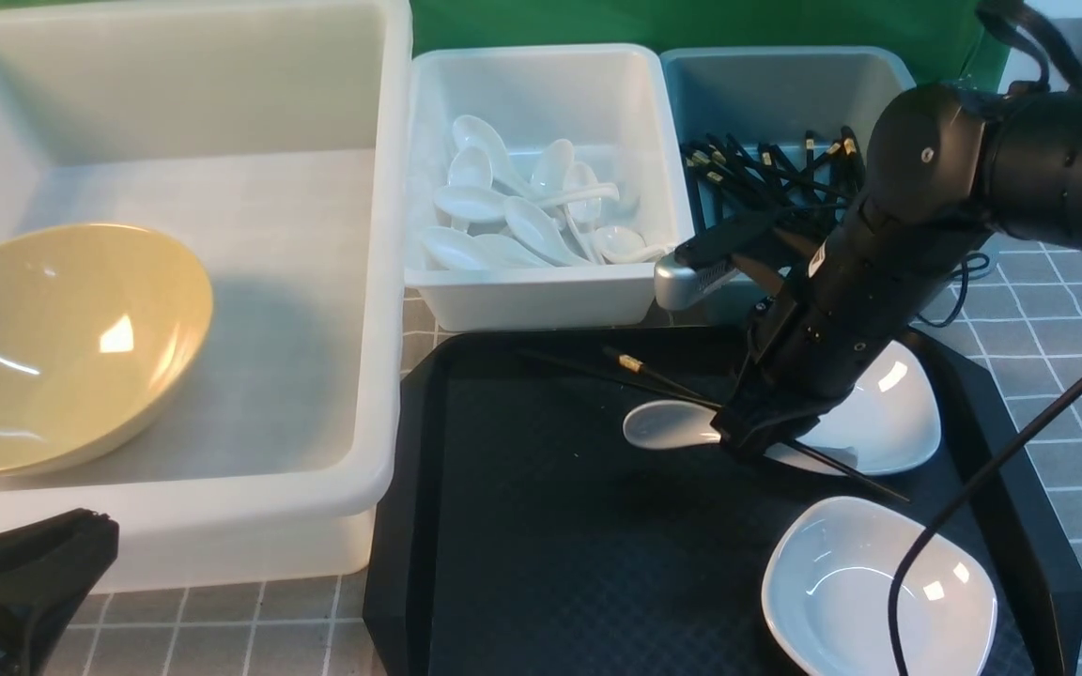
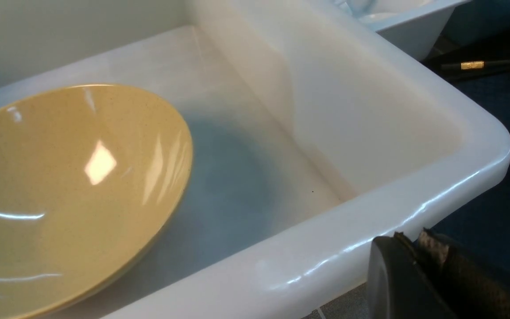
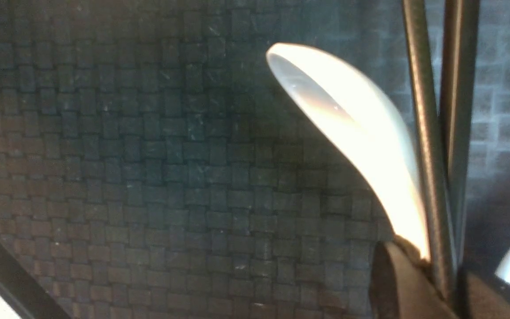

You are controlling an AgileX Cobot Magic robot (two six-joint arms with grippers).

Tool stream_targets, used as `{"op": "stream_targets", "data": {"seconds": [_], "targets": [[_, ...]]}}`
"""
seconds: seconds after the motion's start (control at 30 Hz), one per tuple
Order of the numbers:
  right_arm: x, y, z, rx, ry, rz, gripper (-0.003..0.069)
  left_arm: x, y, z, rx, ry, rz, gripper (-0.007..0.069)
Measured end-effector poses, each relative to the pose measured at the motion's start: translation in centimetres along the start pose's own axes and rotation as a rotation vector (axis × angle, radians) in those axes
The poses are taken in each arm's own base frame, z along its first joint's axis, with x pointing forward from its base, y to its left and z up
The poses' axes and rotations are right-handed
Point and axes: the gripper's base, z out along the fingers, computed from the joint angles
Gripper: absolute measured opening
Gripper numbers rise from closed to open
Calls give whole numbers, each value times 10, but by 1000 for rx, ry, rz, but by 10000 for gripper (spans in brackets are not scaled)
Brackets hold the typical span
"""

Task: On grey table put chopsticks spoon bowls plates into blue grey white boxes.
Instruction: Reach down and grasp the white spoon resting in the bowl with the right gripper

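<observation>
We're watching right gripper [image 1: 755, 434] down on black tray [image 1: 550, 535], jaws narrow, pinching spoon [image 1: 668, 424] by handle, tray chopsticks [image 1: 642, 369] seemingly caught alongside. Left gripper [image 2: 412, 243] sitting closed, empty, beside big tub [image 1: 391, 282]. Done so far: bowl [image 1: 53, 347] lying in tub, spoon pile [image 1: 522, 216] in white box [image 1: 541, 305], chopstick bundle [image 1: 766, 169] in blue-grey box [image 1: 766, 94]. We're judging task well along; remaining: this spoon, tray chopsticks, far plate [image 1: 888, 413], near plate [image 1: 879, 587]

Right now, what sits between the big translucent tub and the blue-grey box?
The white box, with a pile of white spoons in it, stands between the tub and the blue-grey box. The front view shows it.
</observation>
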Motion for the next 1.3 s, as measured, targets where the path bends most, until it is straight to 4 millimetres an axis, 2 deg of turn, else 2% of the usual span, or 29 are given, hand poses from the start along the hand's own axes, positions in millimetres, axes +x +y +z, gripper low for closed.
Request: {"op": "stream_targets", "data": {"seconds": [0.07, 0.13, 0.3, 0.4, 0.5, 0.63, 0.73, 0.93, 1.13, 1.3], "targets": [[0, -1, 2, -1, 5, 1, 93, 0, 0, 0, 0, 0, 0, 15], [0, -1, 2, -2, 6, 2, 145, 0, 0, 0, 0, 0, 0, 15], [0, -1, 2, -1, 4, 1, 358, 0, 0, 0, 0, 0, 0, 15], [-1, 0, -1, -6, 11, -2, 454, 0, 0, 0, 0, 0, 0, 15], [-5, 3, -13, -9, 8, -23, 492, 0, 0, 0, 0, 0, 0, 15], [-7, 9, -23, 21, 0, -106, 488, 0, 0, 0, 0, 0, 0, 15], [-5, 13, -23, 26, 47, -183, 451, 0, 0, 0, 0, -1, 0, 15], [-9, 15, -3, -5, 63, -190, 359, 0, 0, 0, 0, -1, 0, 15], [-24, 39, 16, 3, -15, -245, 348, 0, 0, 0, 0, -1, 0, 15], [-32, 35, 35, 62, -56, -235, 339, 0, 0, 0, 0, -1, 0, 15]]}}
